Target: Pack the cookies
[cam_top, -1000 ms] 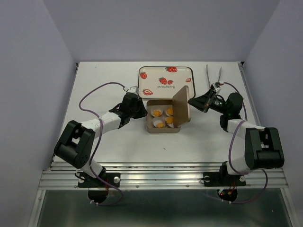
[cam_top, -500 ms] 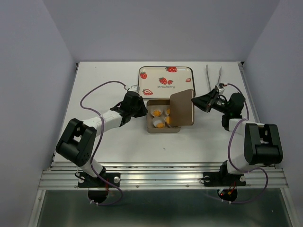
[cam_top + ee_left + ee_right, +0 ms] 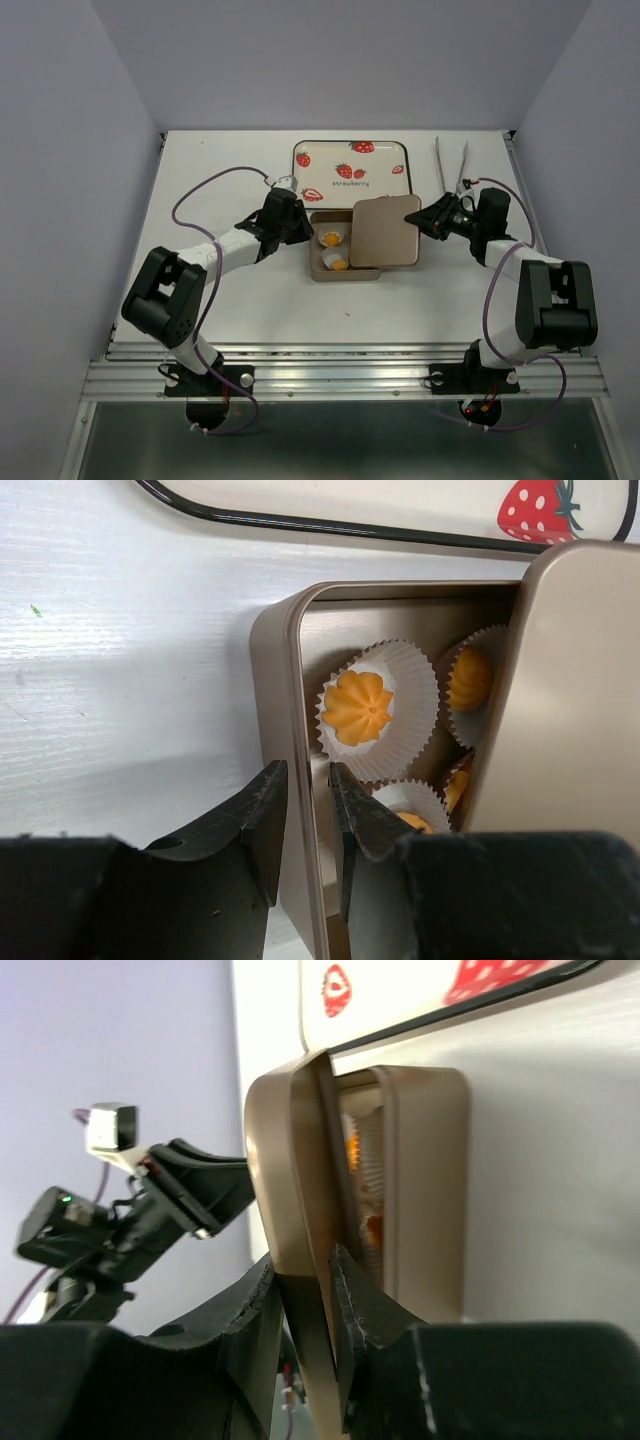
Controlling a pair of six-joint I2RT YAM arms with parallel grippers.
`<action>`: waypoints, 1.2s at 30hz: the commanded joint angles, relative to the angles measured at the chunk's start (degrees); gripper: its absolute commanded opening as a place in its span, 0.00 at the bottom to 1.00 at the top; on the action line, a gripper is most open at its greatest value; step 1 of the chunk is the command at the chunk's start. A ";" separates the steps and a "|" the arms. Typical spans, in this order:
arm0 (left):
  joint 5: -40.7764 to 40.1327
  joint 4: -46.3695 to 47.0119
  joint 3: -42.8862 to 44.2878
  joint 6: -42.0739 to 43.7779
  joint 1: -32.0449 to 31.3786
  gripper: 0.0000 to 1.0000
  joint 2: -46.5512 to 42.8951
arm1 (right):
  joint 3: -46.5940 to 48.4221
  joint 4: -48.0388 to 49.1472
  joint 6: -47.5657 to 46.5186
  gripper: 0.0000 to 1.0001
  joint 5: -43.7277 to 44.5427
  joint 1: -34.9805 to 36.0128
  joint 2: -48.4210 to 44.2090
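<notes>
top external | cookies (image 3: 357, 706) in paper cups (image 3: 412, 715) inside gold tin (image 3: 278, 670), mid desk (image 3: 260, 300) | left end effector (image 3: 305, 780) narrow, pinching tin's left wall | right end effector (image 3: 305, 1275) clamped on lid (image 3: 385, 232) half covering tin

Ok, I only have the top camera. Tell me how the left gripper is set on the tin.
Observer: In the left wrist view, the left gripper clamps the left wall of the tin, one finger outside and one inside.
Operator: Now report how the lid is sitting.
Observer: In the right wrist view, the right gripper pinches the edge of the lid. The lid is tilted off the tin, not seated, and cookies show in the gap.
</notes>
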 commanded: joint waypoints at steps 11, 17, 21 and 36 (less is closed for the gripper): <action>-0.60 -0.46 2.90 1.23 -0.33 0.34 0.87 | 3.25 -10.12 -10.66 0.27 5.58 -0.21 1.28; -0.60 -0.19 3.16 1.58 -0.41 0.34 1.04 | 2.81 -8.37 -10.23 0.29 4.18 -0.21 3.82; -0.60 -0.11 2.81 1.58 -0.42 0.34 0.87 | 2.90 -6.43 -9.26 0.30 3.64 -0.21 6.11; 0.02 0.16 2.72 1.32 -0.33 0.36 0.87 | 6.33 -5.02 -9.70 0.37 2.59 4.80 13.50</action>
